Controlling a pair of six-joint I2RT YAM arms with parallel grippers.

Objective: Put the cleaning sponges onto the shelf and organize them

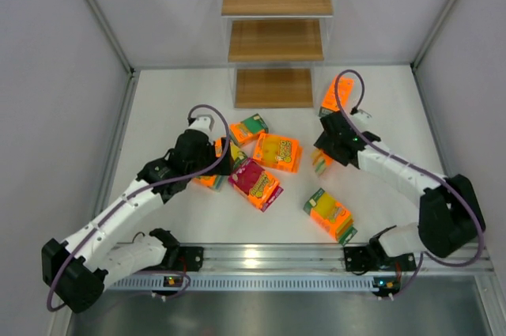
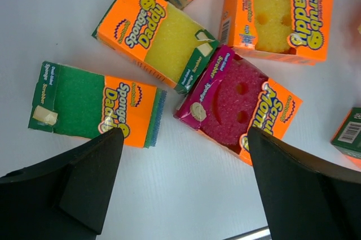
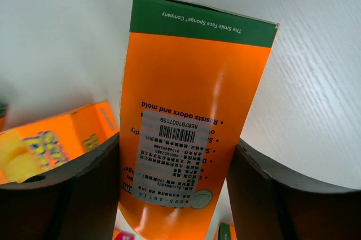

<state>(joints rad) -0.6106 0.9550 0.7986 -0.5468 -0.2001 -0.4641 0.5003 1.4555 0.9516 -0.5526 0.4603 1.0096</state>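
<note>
The right gripper [image 3: 176, 155] pinches a glossy orange cardboard sponge pack [image 3: 194, 76], green-banded at one end and barcode-labelled, between its dark fingers over the right side of the smooth white table [image 1: 174, 107]. The left gripper [image 2: 185, 135] hangs spread above a cluster of boxy packs: a coarse-pored magenta smiley sponge pack [image 2: 237, 101], a yellow foam sponge pack [image 2: 161, 39] and a flat green scrubber pack [image 2: 84, 101]. The stepped shelf of light wooden boards in a clear frame [image 1: 276, 39] stands at the far edge, apart from them.

Orange pack [image 3: 186, 110]: lower end cut by picture's bottom edge, front face unseen. Green-ended pack [image 2: 351, 134]: mostly cut off, right edge.
</note>
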